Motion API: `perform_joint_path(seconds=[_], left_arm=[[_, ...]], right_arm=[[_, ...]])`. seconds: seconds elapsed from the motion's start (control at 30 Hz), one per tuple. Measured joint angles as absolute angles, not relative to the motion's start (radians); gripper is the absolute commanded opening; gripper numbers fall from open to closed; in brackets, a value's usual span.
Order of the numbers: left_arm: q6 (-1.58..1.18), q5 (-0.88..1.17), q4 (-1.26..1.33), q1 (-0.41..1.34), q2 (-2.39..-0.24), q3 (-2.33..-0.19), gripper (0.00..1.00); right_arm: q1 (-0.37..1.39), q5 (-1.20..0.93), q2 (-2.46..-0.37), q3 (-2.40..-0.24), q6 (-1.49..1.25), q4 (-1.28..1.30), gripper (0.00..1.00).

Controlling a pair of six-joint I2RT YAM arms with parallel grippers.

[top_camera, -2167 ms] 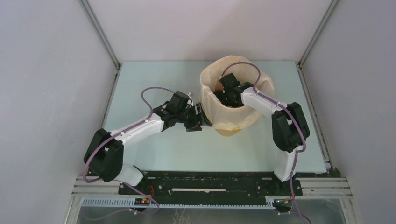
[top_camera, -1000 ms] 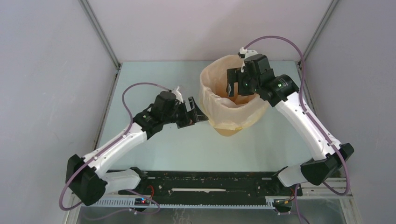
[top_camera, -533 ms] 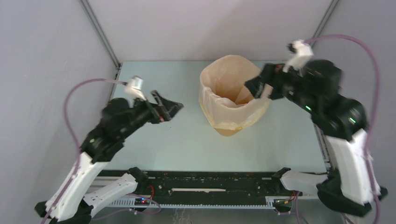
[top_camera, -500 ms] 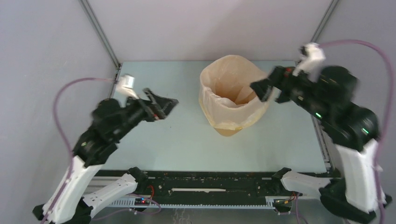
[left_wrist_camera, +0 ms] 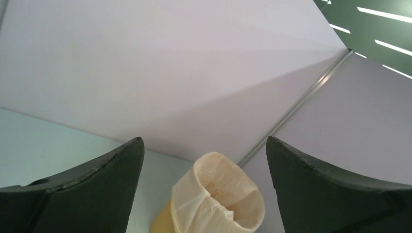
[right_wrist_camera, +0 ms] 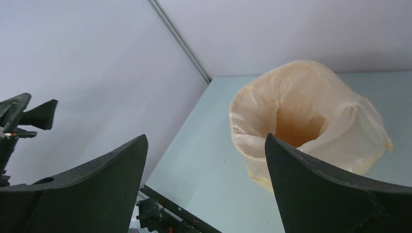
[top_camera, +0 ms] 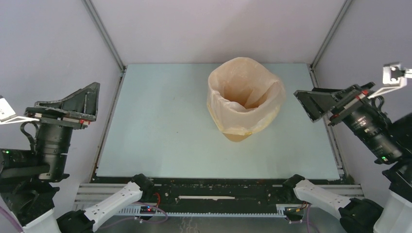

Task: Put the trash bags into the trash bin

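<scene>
The orange-tan trash bin stands upright at the back middle of the table. A cream translucent trash bag lines it, its mouth open and its edge folded down over the rim. Only the bin's base shows below the bag. My left gripper is open and empty, raised high at the far left. My right gripper is open and empty, raised at the far right, apart from the bag. The bag shows between the open fingers in the left wrist view and in the right wrist view.
The pale green table is enclosed by grey walls on three sides, with metal corner posts. The black arm mounting rail runs along the near edge. My left gripper also shows at the right wrist view's left edge.
Both grippers have drawn back from the bin, the right one out of the bag's mouth, and swung up and out to the sides. The bag has stayed in the bin.
</scene>
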State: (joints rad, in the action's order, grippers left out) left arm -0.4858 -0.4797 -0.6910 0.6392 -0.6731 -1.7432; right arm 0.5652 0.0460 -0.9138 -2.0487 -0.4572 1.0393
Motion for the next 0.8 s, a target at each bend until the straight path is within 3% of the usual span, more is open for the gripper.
perform_joint_path(seconds=[0.8], left_arm=[[-0.448,-0.6,-0.802,0.639,-0.684,-1.79,1.0]], right_arm=[[0.565,0.073,-1.033,-2.096,-0.482,1.108,1.0]])
